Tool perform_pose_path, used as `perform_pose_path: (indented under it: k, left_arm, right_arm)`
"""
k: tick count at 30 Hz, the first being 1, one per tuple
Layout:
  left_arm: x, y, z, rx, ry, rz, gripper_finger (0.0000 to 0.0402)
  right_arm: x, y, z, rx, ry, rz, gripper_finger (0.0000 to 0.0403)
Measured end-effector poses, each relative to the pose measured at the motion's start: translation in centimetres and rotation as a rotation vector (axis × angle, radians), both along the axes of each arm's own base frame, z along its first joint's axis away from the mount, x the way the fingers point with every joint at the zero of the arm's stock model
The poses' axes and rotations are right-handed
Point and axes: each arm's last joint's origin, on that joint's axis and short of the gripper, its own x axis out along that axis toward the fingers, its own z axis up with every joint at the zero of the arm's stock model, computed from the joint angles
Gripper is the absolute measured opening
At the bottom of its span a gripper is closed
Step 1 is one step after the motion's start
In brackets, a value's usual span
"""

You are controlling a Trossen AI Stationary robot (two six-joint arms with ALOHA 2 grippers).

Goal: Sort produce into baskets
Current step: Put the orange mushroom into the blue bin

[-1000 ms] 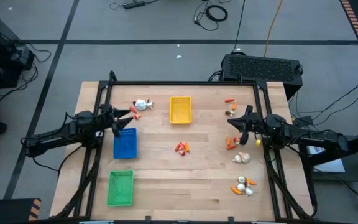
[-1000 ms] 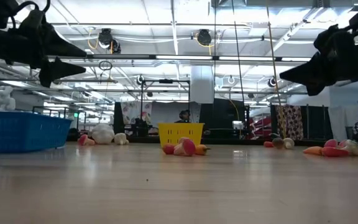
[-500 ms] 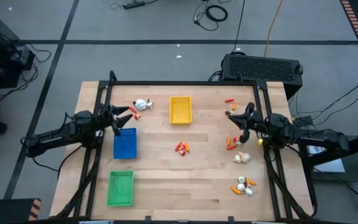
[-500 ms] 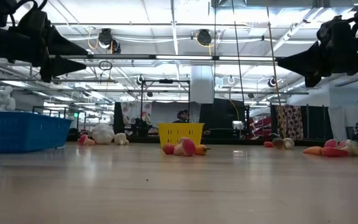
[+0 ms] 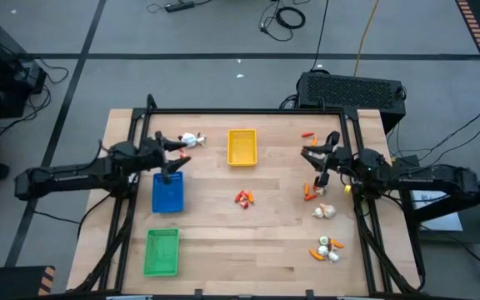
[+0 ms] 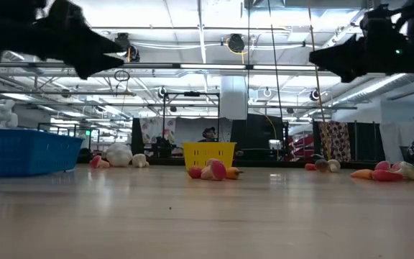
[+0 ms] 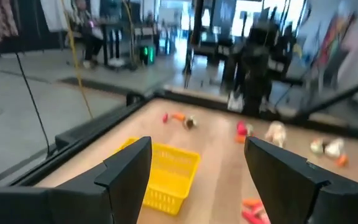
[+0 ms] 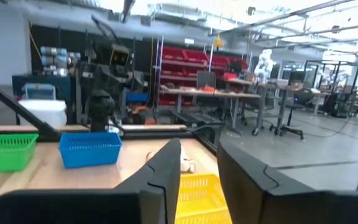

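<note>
The produce lies in five loose clusters on the wooden table (image 5: 223,242): a white-and-red group (image 5: 190,140) at about 11 o'clock from the table's centre, a small red-orange pile (image 5: 243,197) near the middle, and three groups down the right side at roughly 2 (image 5: 309,143), 3 (image 5: 317,200) and 5 o'clock (image 5: 327,248). Exact piece counts are hard to make out from above.

Three baskets stand on the table: the yellow tray (image 5: 242,147) at 12 o'clock, the blue tray (image 5: 167,192) at 9 and the green tray (image 5: 162,252) at 7.

The right gripper (image 5: 314,163) hangs in the air, fingers a little apart and empty, between the 2 and 3 o'clock groups.

The left gripper (image 5: 173,156) hovers with fingers spread wide and empty, at the blue tray's far edge, just beside the white-and-red group.
</note>
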Motion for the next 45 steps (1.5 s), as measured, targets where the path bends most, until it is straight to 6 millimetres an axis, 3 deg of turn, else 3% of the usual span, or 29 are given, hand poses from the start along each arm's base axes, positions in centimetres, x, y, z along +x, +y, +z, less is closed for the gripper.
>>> perform_pose_path:
  k: [7,16,23,30,35,40,45]
  left_arm:
    - [4.0,0.8,2.5,0.04,0.222,-0.074,0.0264]
    - [8.9,1.4,3.1,0.05,0.348,-0.121,0.0264]
    - [12.9,-1.2,1.5,0.126,0.457,-0.3,0.0264]
    - [17.3,-3.5,0.7,0.122,0.506,-0.332,0.0264]
    - [20.3,-5.0,-1.1,0.141,0.573,-0.34,0.0264]
    - [22.0,-5.4,-3.2,0.129,0.64,-0.368,0.0264]
    - [22.3,-5.5,-5.0,0.118,0.699,-0.377,0.0264]
  right_arm:
    - [2.4,-0.4,1.7,-0.016,0.084,0.005,0.0116]
    - [5.7,-0.5,1.1,-0.011,0.293,0.047,0.0116]
    - [7.1,1.2,0.3,-0.023,0.364,0.144,0.0116]
    - [7.4,3.0,0.1,0.031,0.364,0.229,0.0116]
    - [7.3,4.3,0.2,0.079,0.352,0.294,0.0116]
    - [7.2,5.0,0.2,0.061,0.351,0.323,0.0116]
    - [7.2,5.5,0.1,0.145,0.347,0.343,0.0116]
